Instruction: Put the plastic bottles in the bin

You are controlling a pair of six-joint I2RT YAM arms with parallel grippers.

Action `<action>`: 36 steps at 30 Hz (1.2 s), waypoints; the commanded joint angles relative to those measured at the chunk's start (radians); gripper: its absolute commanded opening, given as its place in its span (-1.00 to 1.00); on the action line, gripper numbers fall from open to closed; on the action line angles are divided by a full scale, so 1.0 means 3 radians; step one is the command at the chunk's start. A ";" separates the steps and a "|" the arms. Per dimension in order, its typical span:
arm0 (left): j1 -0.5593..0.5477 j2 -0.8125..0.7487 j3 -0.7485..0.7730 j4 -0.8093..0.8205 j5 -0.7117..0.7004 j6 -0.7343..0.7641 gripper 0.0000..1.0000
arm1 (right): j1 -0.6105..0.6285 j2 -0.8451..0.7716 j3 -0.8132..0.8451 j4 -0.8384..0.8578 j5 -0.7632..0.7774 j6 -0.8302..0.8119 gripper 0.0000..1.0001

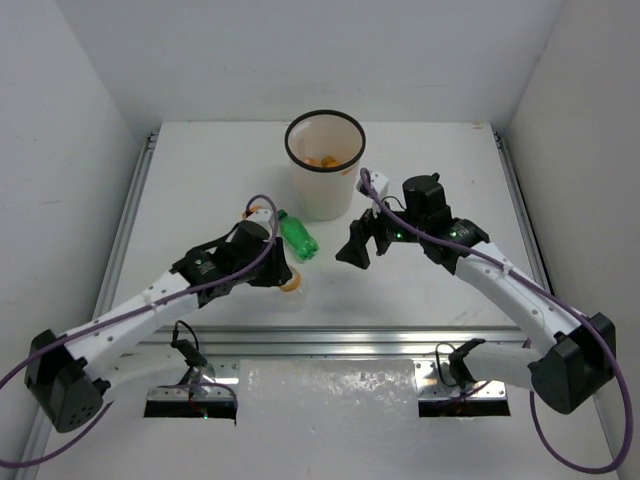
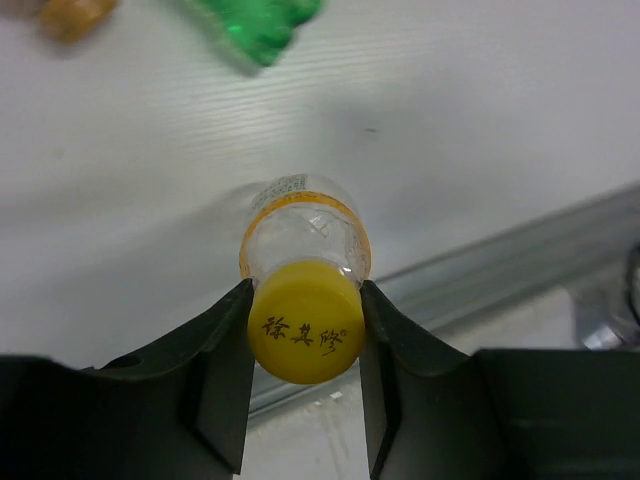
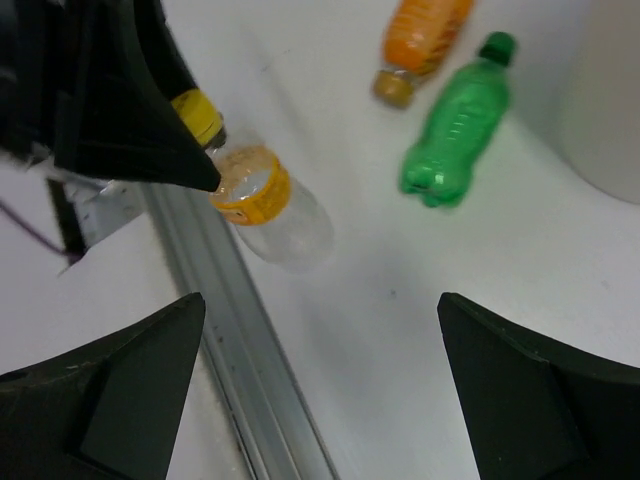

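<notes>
Toward the tabletop's (image 1: 200, 170) 6 o'clock edge, my left end effector (image 2: 304, 298) pinched the clear bottle (image 2: 305, 225) by its yellow cap (image 2: 305, 340). My right end effector (image 3: 320, 310) hung spread wide, holding nothing. The green bottle (image 1: 298, 236) lay at 7 o'clock from the bin (image 1: 325, 195), which stood at 12 o'clock.

One bin (image 1: 320, 195). One green bottle (image 1: 298, 237), one clear yellow-capped bottle (image 2: 305, 225), one orange bottle (image 3: 425, 35).

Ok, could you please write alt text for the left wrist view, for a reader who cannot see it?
The left gripper is shut on the yellow cap of a clear bottle, with the white table behind it. A green bottle and an orange bottle are blurred at the top edge.
</notes>
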 commanded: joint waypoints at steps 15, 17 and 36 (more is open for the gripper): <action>-0.0023 -0.0532 0.0670 0.0803 0.1660 0.0521 -0.69 | 0.0655 0.0239 0.0021 0.0407 -0.1297 -0.0512 -0.22; -0.0023 -0.0481 0.0874 0.0564 0.0766 0.0333 0.49 | 0.0655 0.0077 -0.0041 0.0591 -0.0773 -0.0414 -0.99; 0.0855 0.0229 0.1202 -0.0139 -0.1896 -0.0282 0.99 | 0.0078 0.2900 0.4308 -0.1115 0.2554 0.0062 -0.83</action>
